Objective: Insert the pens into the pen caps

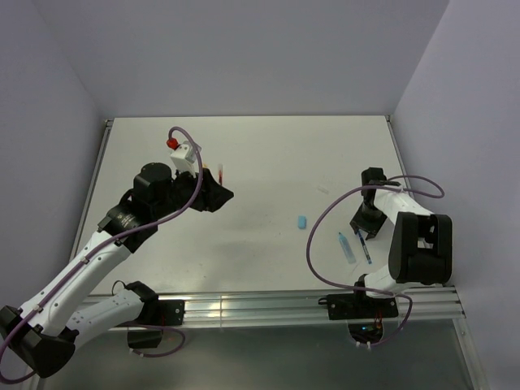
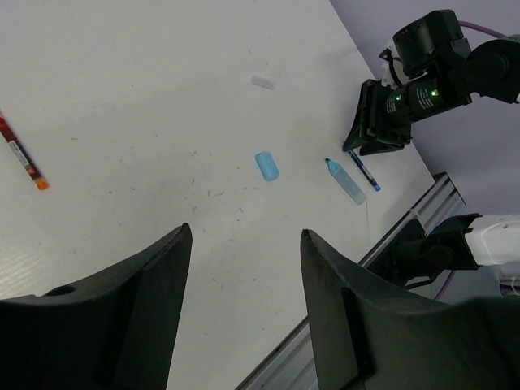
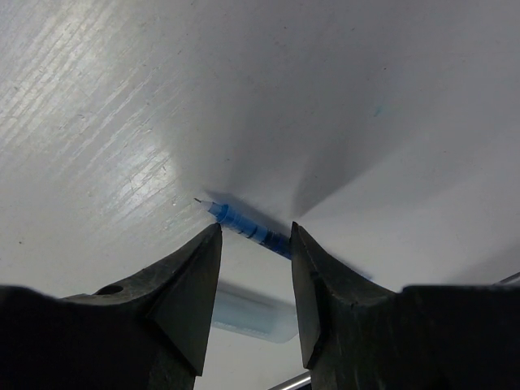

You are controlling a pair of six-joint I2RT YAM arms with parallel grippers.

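Now the left gripper (image 2: 244, 244) hangs over the left half of the table (image 1: 268, 146) with its fingers (image 2: 154, 276) wide apart and nothing between them. The red pen (image 1: 220, 172) lies on the table just beyond this gripper in the top view; in the left wrist view it is at the left edge, well apart from the fingers. The cap (image 1: 301, 221), light blue and short, lies alone near the middle of the table, between the two arms, and nothing touches it. To the right of it, near the front edge, lie the marker (image 1: 347, 248), light blue, and the blue pen (image 1: 363, 246), thin and dark. They are side by side and almost parallel, just beside each other. The right gripper (image 3: 255, 244) is low over the far end of the blue pen. Its fingers (image 3: 191, 284) stand apart, and in the right wrist view the pen crosses the gap between them on the table, with its fine tip pointing out to the left. The fingers do not press on it. The marker shows lower in that gap, blurred. A small clear piece (image 2: 262, 82) lies farther back on the table; what it is I cannot tell.
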